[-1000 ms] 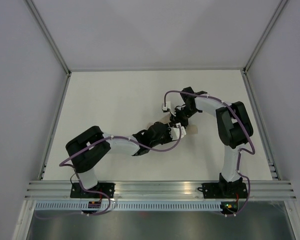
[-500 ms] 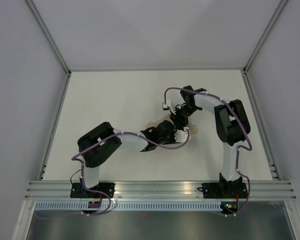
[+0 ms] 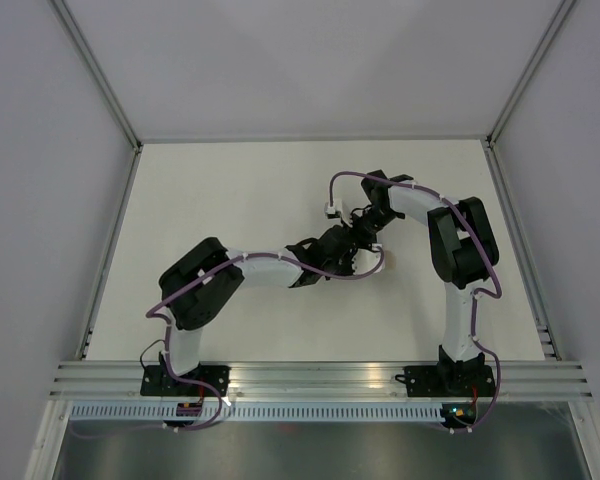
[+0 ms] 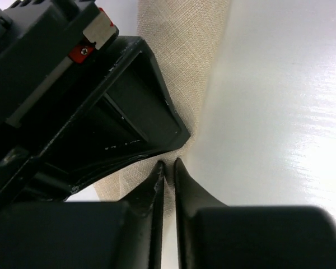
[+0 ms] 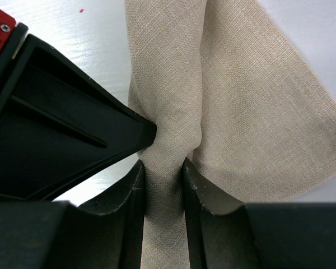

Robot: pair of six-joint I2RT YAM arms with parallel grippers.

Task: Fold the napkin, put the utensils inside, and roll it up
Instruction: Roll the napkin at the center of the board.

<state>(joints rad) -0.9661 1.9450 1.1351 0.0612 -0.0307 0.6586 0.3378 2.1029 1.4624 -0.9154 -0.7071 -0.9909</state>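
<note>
The beige napkin is bunched into a narrow roll on the white table. My right gripper is shut on a thick fold of it, with cloth spreading out to the right. My left gripper is shut on a thin edge of the napkin, right beside the right gripper's black body. In the top view the two grippers meet at mid-table, left and right, and cover nearly all the cloth.
The white table is bounded by grey walls and an aluminium rail at the near edge. The left arm stretches right across the middle. A purple cable loops over the right arm.
My left arm has lowered its gripper beside the right gripper. The right gripper has stayed almost in place. Less of the napkin shows from above.
</note>
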